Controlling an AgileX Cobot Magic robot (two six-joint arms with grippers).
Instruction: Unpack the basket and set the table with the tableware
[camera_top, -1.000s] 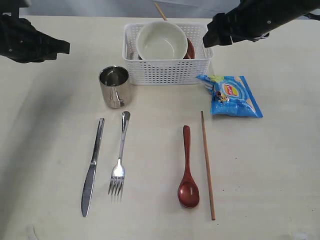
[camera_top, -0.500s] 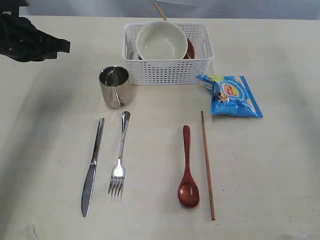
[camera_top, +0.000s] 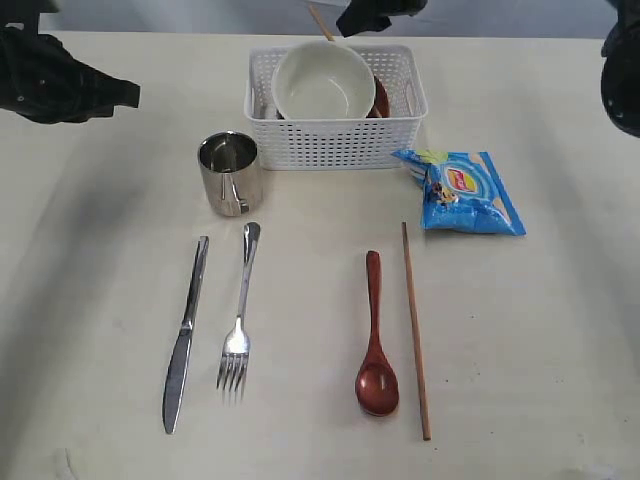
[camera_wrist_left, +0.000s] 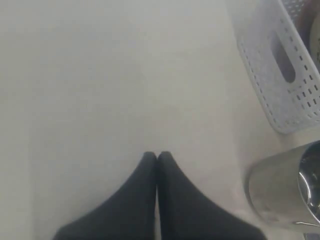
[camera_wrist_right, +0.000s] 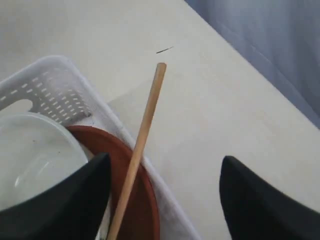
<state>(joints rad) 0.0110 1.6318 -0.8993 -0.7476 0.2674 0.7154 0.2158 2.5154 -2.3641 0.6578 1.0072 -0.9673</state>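
Currently on my screens, item by item.

White rectangular perforated plastic basket (camera_top: 335, 150): far middle of the pale beige matte table (camera_top: 540, 340).

Inside it: a cream round bowl (camera_top: 323, 82). Under it is a round reddish-brown plate (camera_wrist_right: 144, 200), mostly hidden. One thin wooden chopstick (camera_wrist_right: 145, 120) leans out over the far rim.

Already on the table:
- Shiny steel cup (camera_top: 231, 172): just in front of the basket's left corner.
- Steel knife (camera_top: 185, 335) and steel fork (camera_top: 240, 315): side by side, apart, near left.
- Reddish-brown wooden spoon (camera_top: 376, 340) and the second chopstick (camera_top: 415, 330): side by side, near right.
- Blue chip bag (camera_top: 462, 190): in front of the basket's right corner.

Left gripper (camera_wrist_left: 156, 156): fingers pressed together with nothing between them, over bare table beside the cup and basket.

Right gripper (camera_wrist_right: 165, 159): fingers spread wide on either side of the leaning chopstick. I see a gap at the nearer finger, though from this angle I would not swear to it. Nothing grasped.
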